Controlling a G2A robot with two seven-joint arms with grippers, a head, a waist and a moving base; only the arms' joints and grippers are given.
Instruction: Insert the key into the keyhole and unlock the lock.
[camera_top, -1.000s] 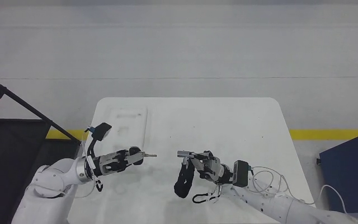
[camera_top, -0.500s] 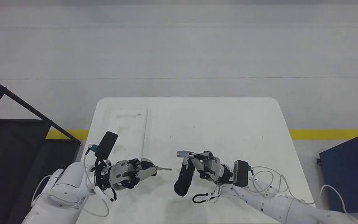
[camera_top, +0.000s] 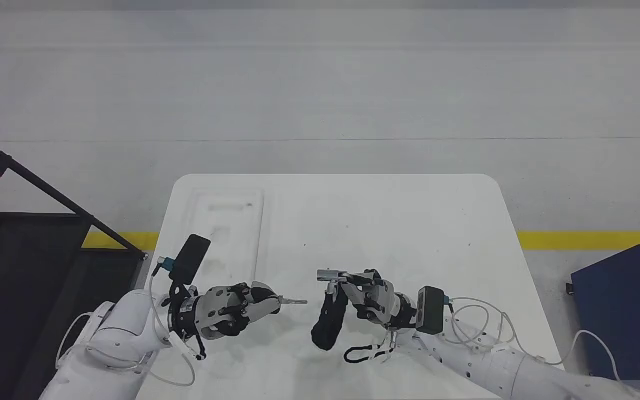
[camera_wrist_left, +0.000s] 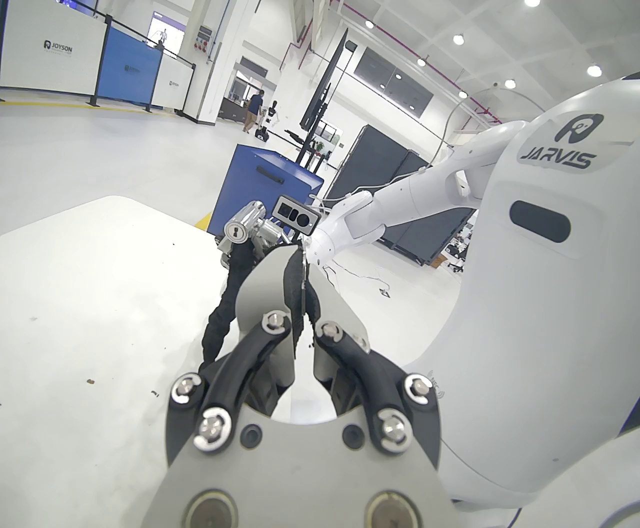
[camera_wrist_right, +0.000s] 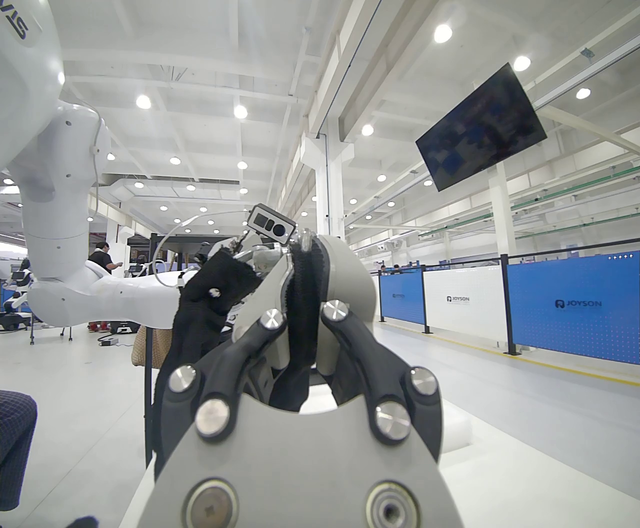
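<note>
The left claw (camera_top: 268, 297) pinches the key (camera_top: 291, 299), blade aimed at 3 o'clock, apparently to meet the keyhole (camera_wrist_left: 233, 231) nearby. The lock (camera_top: 328, 318) faces 9 o'clock, clamped in the right claw (camera_top: 352, 293), presenting its end. Below is a white table (camera_top: 420, 220), with pale hall floor (camera_top: 320, 90) at 12 o'clock.
</note>
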